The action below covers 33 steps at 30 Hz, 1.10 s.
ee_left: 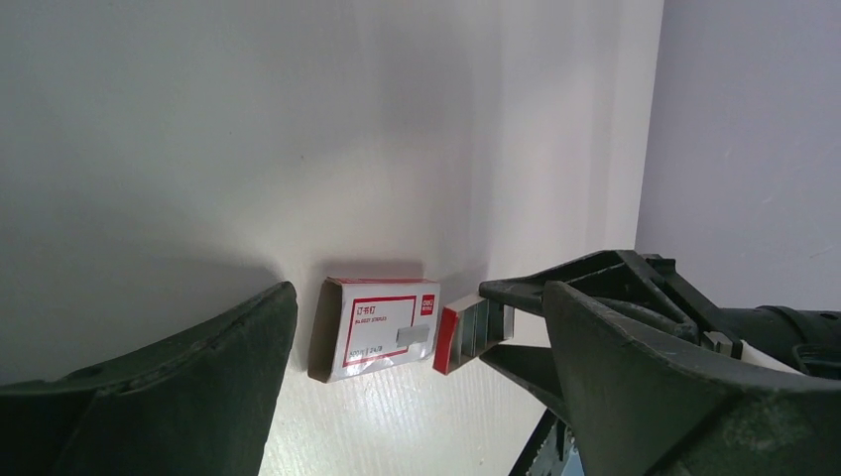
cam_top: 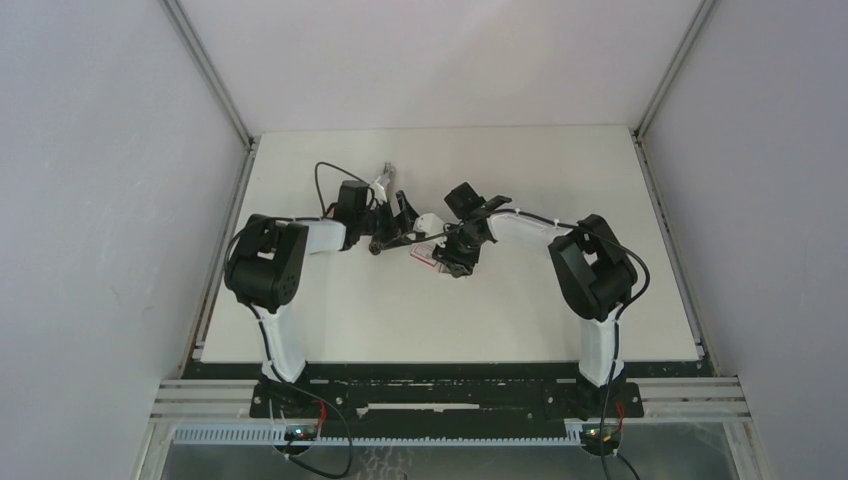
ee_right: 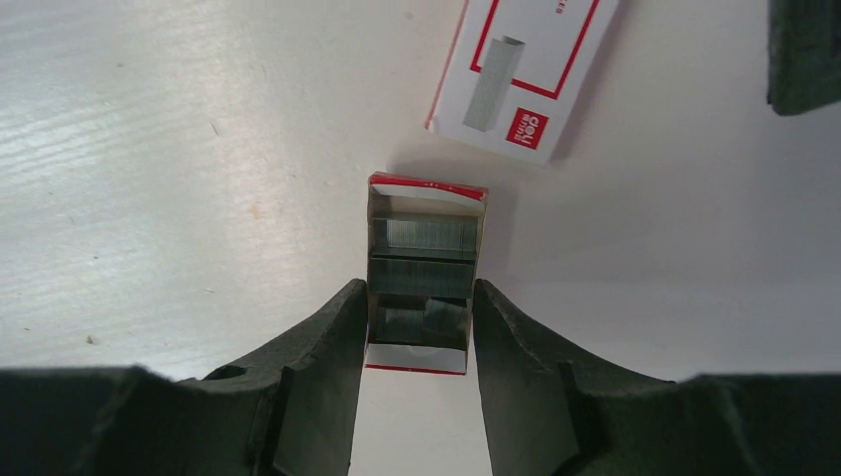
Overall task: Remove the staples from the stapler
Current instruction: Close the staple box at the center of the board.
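Observation:
The stapler is a small silvery thing lying on the white table behind the left gripper. My right gripper is shut on the sides of a small red-edged cardboard tray. Grey staples lie in strips inside the tray. In the left wrist view the same tray is pinched by the right gripper's dark fingers. My left gripper stands wide open with nothing between its fingers, low over the table and facing the tray. From above, the left gripper sits just in front of the stapler and the right gripper farther right and in front.
The red-and-white box sleeve lies flat beside the tray and shows as well in the left wrist view as a box sleeve. The small silvery stapler lies behind the left gripper. Grey walls enclose the table on three sides.

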Each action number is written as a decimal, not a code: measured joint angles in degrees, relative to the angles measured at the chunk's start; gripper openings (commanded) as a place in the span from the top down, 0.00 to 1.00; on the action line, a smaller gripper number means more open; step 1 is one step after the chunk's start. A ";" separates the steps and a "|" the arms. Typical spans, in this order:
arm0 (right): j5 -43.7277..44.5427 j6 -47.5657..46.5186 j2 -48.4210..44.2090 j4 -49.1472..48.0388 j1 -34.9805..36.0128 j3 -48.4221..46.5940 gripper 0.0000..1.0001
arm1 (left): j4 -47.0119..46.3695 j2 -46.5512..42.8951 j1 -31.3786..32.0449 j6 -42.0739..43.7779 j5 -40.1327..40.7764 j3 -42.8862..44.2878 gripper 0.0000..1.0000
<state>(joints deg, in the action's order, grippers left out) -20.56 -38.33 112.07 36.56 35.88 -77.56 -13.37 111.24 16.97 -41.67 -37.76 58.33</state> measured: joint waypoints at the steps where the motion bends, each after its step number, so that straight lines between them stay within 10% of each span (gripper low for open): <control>1: -0.20 0.33 0.00 0.04 0.15 -0.02 0.57 | -0.24 0.00 0.00 -0.04 -0.04 -0.13 0.00; 33: -1.03 7.45 4.20 3.10 -1.60 -5.01 0.59 | -4.33 -0.04 -0.04 -1.77 -2.78 -2.60 0.00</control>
<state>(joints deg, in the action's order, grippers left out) -21.58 -30.87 116.27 39.66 34.28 -82.56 -17.69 111.20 16.93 -43.44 -40.53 55.72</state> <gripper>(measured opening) 0.415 0.995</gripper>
